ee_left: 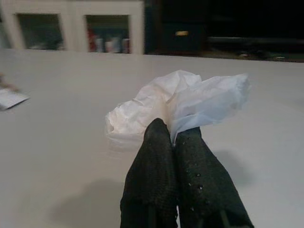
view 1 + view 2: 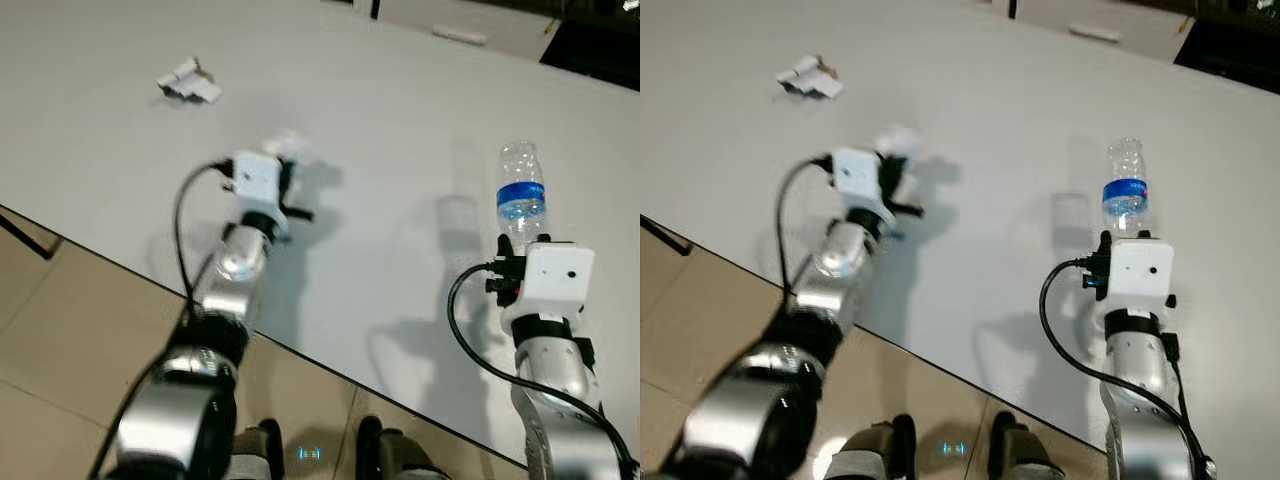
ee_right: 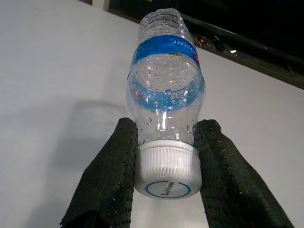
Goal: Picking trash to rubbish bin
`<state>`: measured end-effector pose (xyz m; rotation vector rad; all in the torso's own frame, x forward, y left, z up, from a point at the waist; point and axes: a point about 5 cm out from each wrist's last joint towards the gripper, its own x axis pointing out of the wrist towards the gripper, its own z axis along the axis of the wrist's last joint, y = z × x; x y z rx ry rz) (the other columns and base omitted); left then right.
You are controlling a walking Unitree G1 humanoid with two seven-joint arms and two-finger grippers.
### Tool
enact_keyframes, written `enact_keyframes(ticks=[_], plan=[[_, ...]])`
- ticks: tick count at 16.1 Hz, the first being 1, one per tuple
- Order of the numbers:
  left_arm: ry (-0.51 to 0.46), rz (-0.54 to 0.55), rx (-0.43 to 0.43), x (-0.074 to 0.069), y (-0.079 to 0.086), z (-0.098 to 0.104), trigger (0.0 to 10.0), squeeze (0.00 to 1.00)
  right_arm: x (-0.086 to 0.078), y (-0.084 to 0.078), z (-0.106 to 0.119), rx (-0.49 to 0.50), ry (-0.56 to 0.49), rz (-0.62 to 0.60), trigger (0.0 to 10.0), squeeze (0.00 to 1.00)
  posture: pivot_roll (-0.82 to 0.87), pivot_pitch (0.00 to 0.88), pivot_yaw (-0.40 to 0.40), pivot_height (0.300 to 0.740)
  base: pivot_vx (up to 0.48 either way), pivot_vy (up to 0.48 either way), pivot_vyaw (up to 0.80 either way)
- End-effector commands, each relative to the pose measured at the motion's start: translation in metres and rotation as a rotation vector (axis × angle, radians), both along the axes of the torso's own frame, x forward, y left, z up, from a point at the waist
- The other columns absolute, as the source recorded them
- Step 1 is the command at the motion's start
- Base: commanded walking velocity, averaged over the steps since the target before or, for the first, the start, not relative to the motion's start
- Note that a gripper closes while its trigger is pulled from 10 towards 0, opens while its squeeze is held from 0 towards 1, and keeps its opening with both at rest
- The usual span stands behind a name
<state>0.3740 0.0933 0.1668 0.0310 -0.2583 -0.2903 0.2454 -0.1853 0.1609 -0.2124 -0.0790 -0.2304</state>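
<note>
Apparently crumpled tissue (image 1: 178, 107) in left hand (image 1: 173, 137); ribbed clear bottle (image 3: 165, 102) in right hand (image 3: 166, 164).

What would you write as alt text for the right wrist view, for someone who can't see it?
Two black fingers of the robot's right gripper clamp a clear plastic water bottle by its neck, with the white cap toward the camera. The bottle has a blue label and looks empty, held above a plain white table.

Silver arms, white wrist boxes (blk cables), blk textured fingers (image 3: 114, 180).
</note>
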Motion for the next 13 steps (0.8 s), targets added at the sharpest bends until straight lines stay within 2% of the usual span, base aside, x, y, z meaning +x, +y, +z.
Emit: enact_keyframes(ticks=[1, 3, 4, 7, 8, 10, 11, 12, 13], plan=[[0.004, -0.038, 0.017, -0.003, -0.005, -0.001, 0.0, 0.00, 0.000, 0.000, 0.001, 0.009, -0.019, -0.006, 10.0, 0.00, 0.07, 0.141, 0.009, 0.740, 0.000, 0.000, 0.00], [0.023, -0.056, 0.050, -0.008, -0.009, -0.009, 0.0, 0.00, 0.004, 0.002, 0.001, 0.012, -0.025, 0.002, 10.0, 0.00, 0.08, 0.132, 0.004, 0.740, 0.000, 0.000, 0.00], [0.039, -0.064, 0.092, -0.012, -0.008, -0.017, 0.0, 0.00, 0.004, 0.003, -0.001, 0.015, -0.025, 0.010, 10.0, 0.00, 0.09, 0.127, -0.001, 0.740, 0.000, 0.000, 0.00], [0.031, -0.071, 0.156, -0.019, 0.001, -0.016, 0.0, 0.00, 0.008, 0.001, -0.001, 0.016, -0.031, 0.014, 10.0, 0.00, 0.10, 0.113, -0.012, 0.740, 0.000, 0.000, 0.00], [0.030, -0.061, 0.185, -0.021, 0.005, -0.016, 0.8, 0.00, 0.009, 0.000, -0.001, 0.017, -0.035, 0.013, 10.0, 0.00, 0.11, 0.104, -0.021, 0.740, 0.000, 0.000, 0.00], [0.025, -0.026, 0.272, -0.026, 0.015, -0.020, 4.0, 0.00, 0.010, -0.002, 0.000, 0.016, -0.039, 0.014, 10.0, 0.00, 0.11, 0.095, -0.031, 0.740, 0.000, 0.000, 0.00], [0.024, -0.022, 0.276, -0.027, 0.017, -0.020, 4.2, 0.00, 0.010, -0.002, -0.001, 0.015, -0.038, 0.014, 10.0, 0.00, 0.11, 0.092, -0.033, 0.740, 0.000, 0.000, 0.00], [0.060, -0.028, 0.261, -0.028, 0.013, -0.022, 7.2, 0.00, 0.009, 0.000, -0.002, 0.019, -0.036, 0.017, 10.0, 0.00, 0.11, 0.092, -0.033, 0.740, 0.000, 0.000, 0.00], [0.080, -0.031, 0.240, -0.029, 0.010, -0.023, 7.4, 0.00, 0.009, 0.000, -0.002, 0.025, -0.039, 0.016, 10.0, 0.00, 0.10, 0.087, -0.028, 0.740, 0.000, 0.000, 0.00]])
